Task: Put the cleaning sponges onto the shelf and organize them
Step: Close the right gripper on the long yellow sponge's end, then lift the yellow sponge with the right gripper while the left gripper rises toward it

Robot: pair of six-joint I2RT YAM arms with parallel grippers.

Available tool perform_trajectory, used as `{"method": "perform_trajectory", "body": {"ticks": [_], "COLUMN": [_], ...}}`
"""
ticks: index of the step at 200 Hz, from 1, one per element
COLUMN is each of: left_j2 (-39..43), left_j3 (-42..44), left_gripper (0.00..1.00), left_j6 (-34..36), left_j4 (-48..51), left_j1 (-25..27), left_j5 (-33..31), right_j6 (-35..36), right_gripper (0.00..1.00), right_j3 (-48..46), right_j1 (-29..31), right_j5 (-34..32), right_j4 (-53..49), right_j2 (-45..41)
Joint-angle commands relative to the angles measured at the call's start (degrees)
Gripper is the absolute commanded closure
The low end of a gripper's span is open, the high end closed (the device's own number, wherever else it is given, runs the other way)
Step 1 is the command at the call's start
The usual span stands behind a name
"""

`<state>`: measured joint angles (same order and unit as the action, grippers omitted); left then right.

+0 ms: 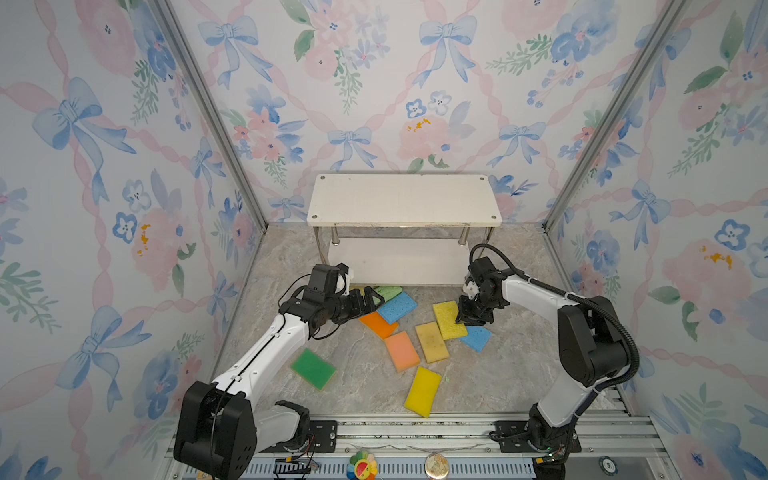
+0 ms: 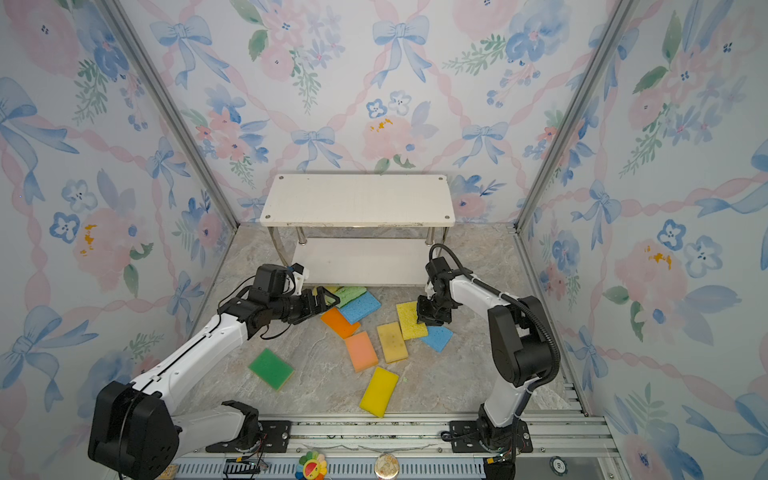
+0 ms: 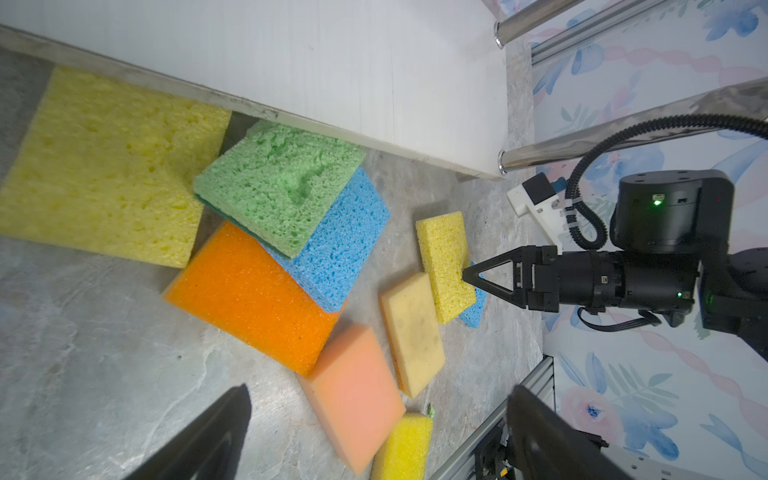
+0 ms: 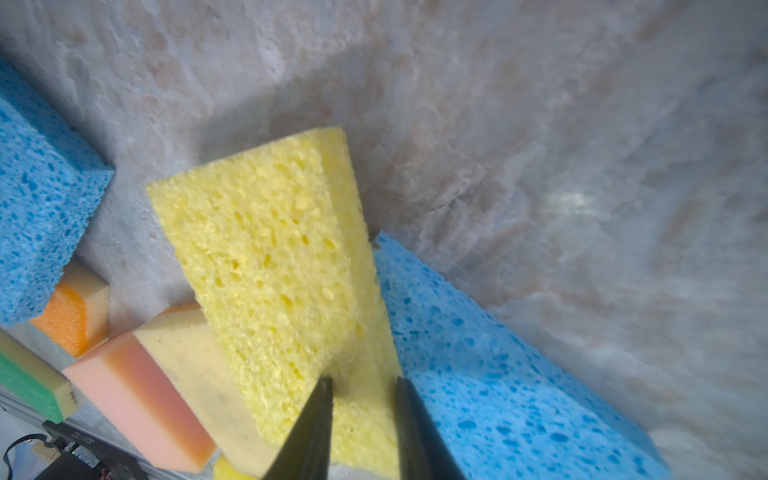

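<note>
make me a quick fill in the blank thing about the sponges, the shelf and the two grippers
The right gripper pinches the porous yellow rectangular sponge, which rests partly on a ___ sponge.
The left gripper is ___ and holds nothing.
The white two-tier shelf with metal posts holds ___ sponges.
Missing: blue; open; no.

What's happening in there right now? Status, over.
Right gripper pinching yellow sponge by its edge, atop blue sponge. Left gripper open, at pile by shelf. Shelf holds no sponges. Path looks clear.
</note>
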<state>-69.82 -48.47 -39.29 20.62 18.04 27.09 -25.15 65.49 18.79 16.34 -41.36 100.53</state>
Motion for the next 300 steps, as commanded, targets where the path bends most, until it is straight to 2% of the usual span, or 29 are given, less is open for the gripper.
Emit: {"method": "perform_trajectory", "body": {"ticks": [1,61,123,192,220,267,300], "left_j2": [0.0,-0.2,0.5,1.2,2.2,3.5,2.8], "left_j3": [-1.2,-1.6,-1.4,-1.7,0.6,8.0,8.9], "left_gripper": [0.02,0.02,0.02,0.02,0.02,0.04,0.05], "left_j6": [-0.4,-0.5,-0.6,-2.0,-6.6,-22.9,-25.8], "left_j4": [-0.5,-0.5,-0.6,-2.7,-10.6,-35.5,-41.1], "left_j1": [0.3,0.3,0.3,1.2,3.0,4.3,7.2], "left_j5": [0.6,0.7,0.7,2.6,6.2,12.0,11.4], "right_j6": [0.5,1.0,1.5,1.5,0.6,-1.3,-3.3], "right_gripper": [0.8,1.0,1.0,1.0,1.0,1.0,1.0], "right_j3": [-0.6,-0.3,0.5,0.8,2.7,8.2,12.3], "right_j1": [-0.8,-1.4,-2.2,-3.5,-3.3,-1.2,0.8], "right_j5": [0.9,0.7,0.5,1.5,3.5,7.6,11.1], "right_j4": [-0.1,-1.2,-4.6,-9.3,-10.4,-10.6,-8.9], "right_j2": [0.3,-1.1,-5.4,-15.2,-18.1,-21.4,-22.4]}}
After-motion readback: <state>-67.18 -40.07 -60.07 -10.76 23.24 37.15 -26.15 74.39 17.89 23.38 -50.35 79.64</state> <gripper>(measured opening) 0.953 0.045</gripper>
